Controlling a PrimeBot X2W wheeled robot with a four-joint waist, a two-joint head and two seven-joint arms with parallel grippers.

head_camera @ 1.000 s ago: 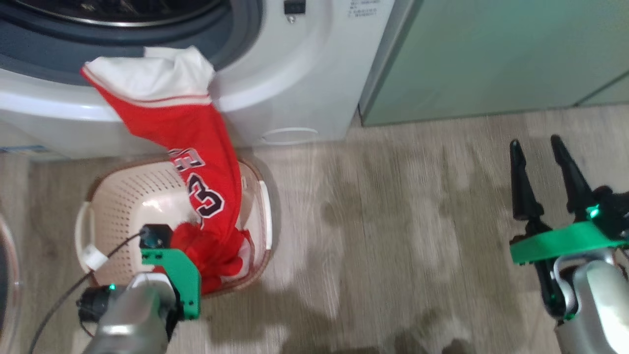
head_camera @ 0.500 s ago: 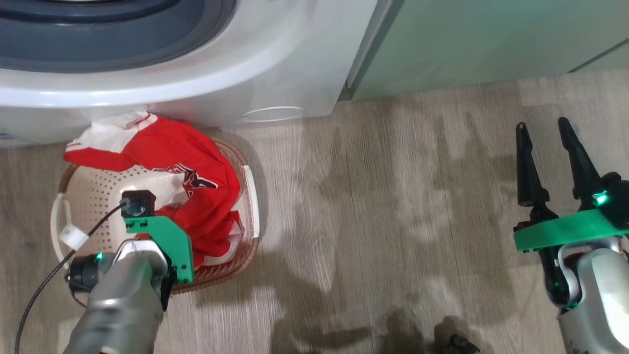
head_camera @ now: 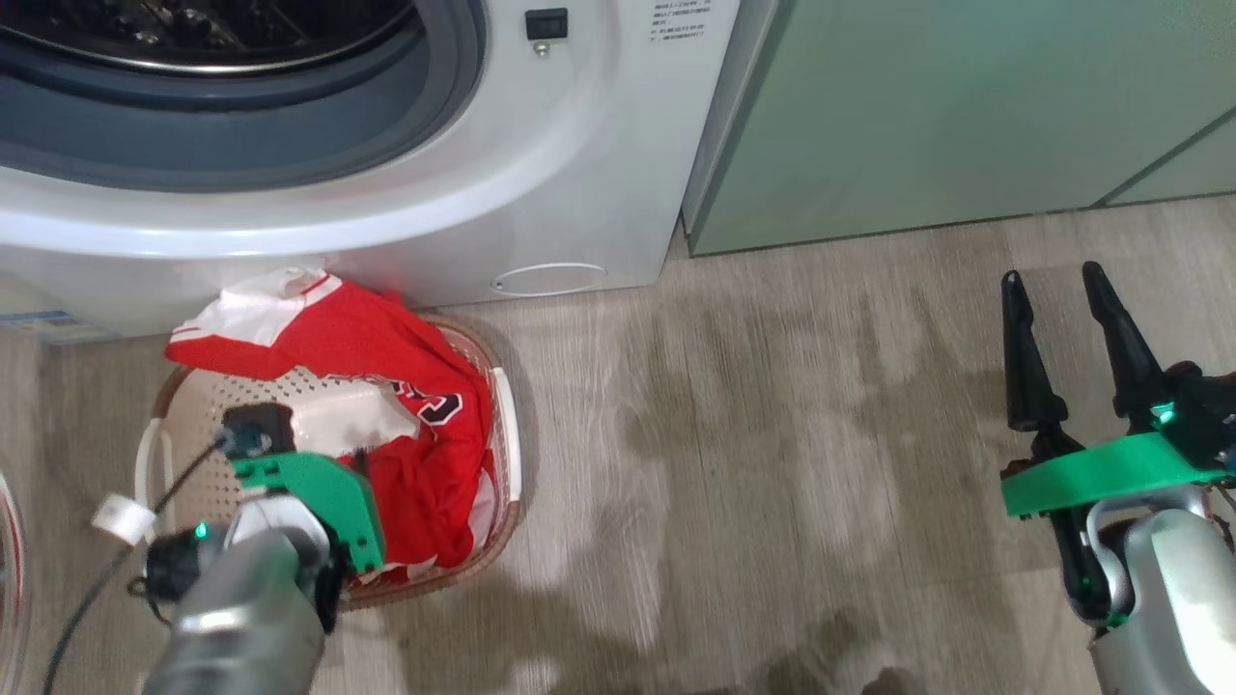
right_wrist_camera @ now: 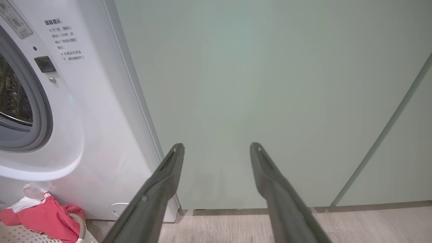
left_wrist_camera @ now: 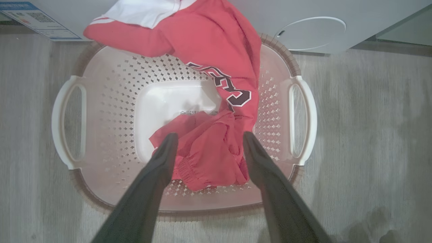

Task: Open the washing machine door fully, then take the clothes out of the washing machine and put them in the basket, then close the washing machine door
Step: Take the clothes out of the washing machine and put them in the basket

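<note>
Both left tool (left_wrist_camera: pixel 209 134) and right tool (right_wrist_camera: pixel 216 145) gape empty; clothes (left_wrist_camera: pixel 216 50) lie in the basket (left_wrist_camera: pixel 111 101).

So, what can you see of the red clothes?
The clothes are bright red jersey fabric with a white panel, white trim and dark lettering. They lie crumpled in the basket, to one side, the white end draped over the rim nearest the washing machine. The bunched end lies below the open left gripper.
</note>
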